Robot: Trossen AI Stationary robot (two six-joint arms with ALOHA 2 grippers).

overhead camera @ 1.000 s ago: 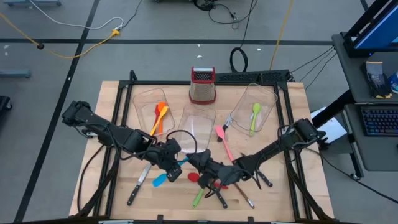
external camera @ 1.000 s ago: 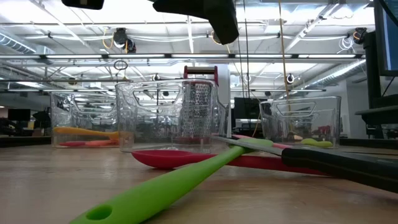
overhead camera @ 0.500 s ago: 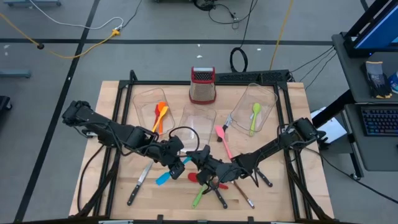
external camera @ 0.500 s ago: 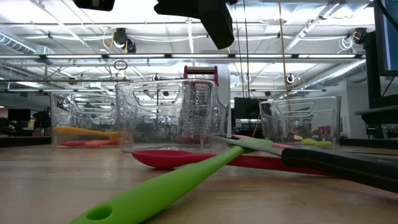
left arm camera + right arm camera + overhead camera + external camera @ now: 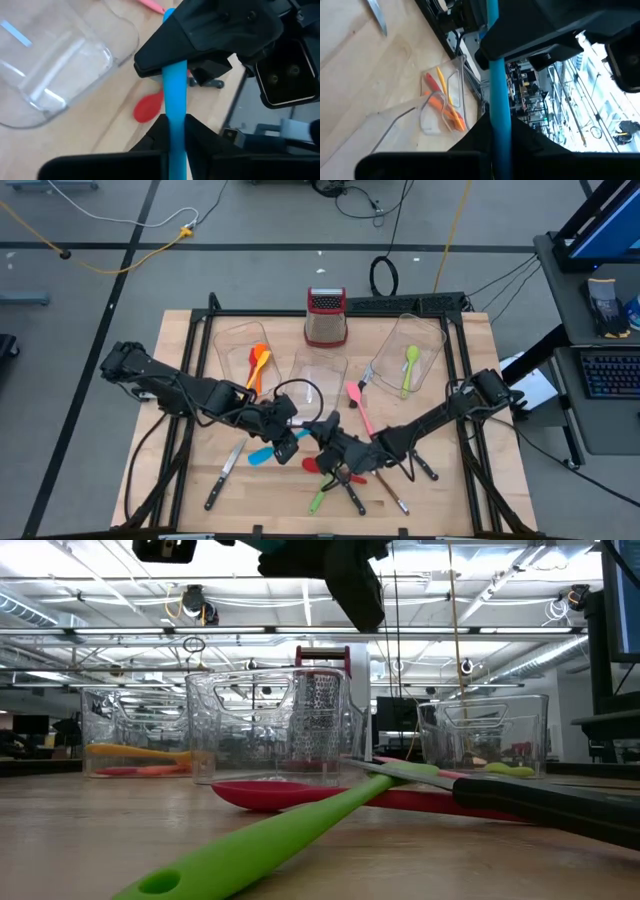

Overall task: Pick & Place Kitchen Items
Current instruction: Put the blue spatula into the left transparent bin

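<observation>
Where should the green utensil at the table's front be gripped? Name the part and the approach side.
Grip the green utensil on its bare handle near the holed end, from straight above, pincer across the handle. Its far end runs under a black-handled knife by a red spoon; only the near stretch is free.

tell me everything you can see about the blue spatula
The blue spatula is one smooth light-blue piece, silicone by its look, with a flat handle and a wider blade. It is held above the wooden table, near its middle, with both end effectors, left and right, closed on the handle in a handover.
</observation>
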